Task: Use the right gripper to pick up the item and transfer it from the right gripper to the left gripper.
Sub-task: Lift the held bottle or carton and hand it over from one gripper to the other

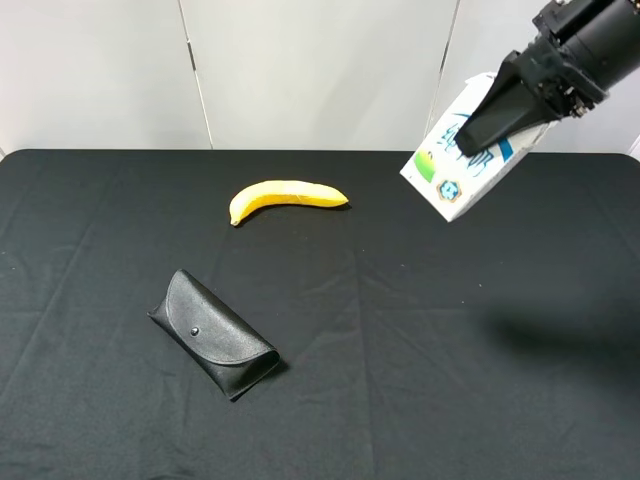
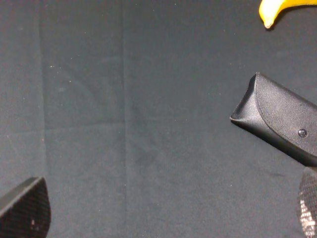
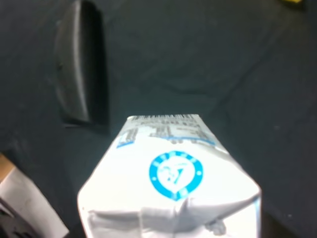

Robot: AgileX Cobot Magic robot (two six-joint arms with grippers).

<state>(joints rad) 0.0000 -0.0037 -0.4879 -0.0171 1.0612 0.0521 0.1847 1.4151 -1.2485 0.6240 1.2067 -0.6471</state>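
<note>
The white milk carton (image 1: pixel 462 170) with blue characters and a green patch hangs tilted in the air at the upper right, well above the black table. My right gripper (image 1: pixel 492 125) is shut on its upper part. The right wrist view shows the carton's end (image 3: pixel 171 181) with a round blue logo filling the near field; the fingers are hidden there. My left gripper (image 2: pixel 168 210) is open and empty: only two fingertips (image 2: pixel 25 210) show at the picture's edges over bare cloth. The left arm is out of the high view.
A yellow banana (image 1: pixel 285 198) lies at the table's back middle; its tip shows in the left wrist view (image 2: pixel 282 11). A black snap-button glasses case (image 1: pixel 213 333) lies left of centre, also in the wrist views (image 2: pixel 285 121) (image 3: pixel 79 69). The table cloth (image 1: pixel 420 360) is black.
</note>
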